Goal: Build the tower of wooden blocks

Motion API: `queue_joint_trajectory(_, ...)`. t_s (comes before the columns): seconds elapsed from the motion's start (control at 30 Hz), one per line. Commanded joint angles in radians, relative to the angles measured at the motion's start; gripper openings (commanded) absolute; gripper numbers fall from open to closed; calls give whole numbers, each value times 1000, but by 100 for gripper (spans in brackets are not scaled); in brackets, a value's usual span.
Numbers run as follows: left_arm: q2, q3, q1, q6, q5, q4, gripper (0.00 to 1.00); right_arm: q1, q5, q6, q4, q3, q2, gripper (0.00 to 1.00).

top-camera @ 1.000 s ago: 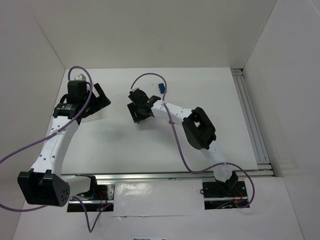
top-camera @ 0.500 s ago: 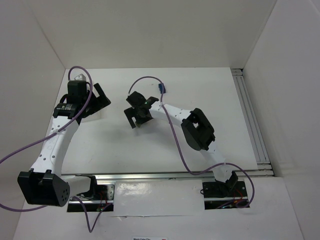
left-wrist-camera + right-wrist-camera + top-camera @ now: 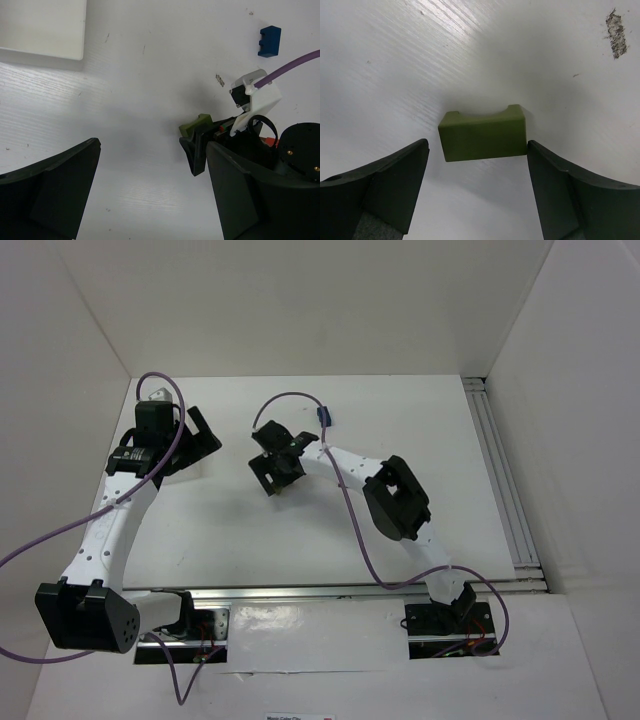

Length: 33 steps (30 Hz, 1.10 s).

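An olive green block (image 3: 482, 136) lies flat on the white table (image 3: 395, 60). It is a short oblong with a shallow curved notch cut into one long edge, and its paint is matt and even. The right fingers (image 3: 385, 185) stand spread wide around it, one at each short end. One of them shows a plain gap of bare table between itself and the block. The other sits just beside the block's corner, and whether it touches cannot be told. The block rests on the table and the fingers have no hold of it. From the left wrist view the same green block pokes out from behind the dark tip of the right arm's finger. A blue block (image 3: 269, 41), also notched along one side, lies on the table well apart from the green one, past the right wrist's purple cable (image 3: 295, 65). The left fingers (image 3: 50, 185) are parted widely over bare table, hold nothing and touch nothing. A white tray (image 3: 42, 30) sits at the upper corner of that view, far from both blocks.
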Motion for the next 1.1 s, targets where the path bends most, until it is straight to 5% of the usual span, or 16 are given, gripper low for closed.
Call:
queue_joint_trajectory(0.0, -2, 3, 6, 8, 13, 28, 100, -10, -13, -23, 18, 46, 3, 86)
queue_joint_trajectory(1.07, -2, -7, 6, 8, 13, 28, 100, -39, -99, -53, 64, 37, 21, 73)
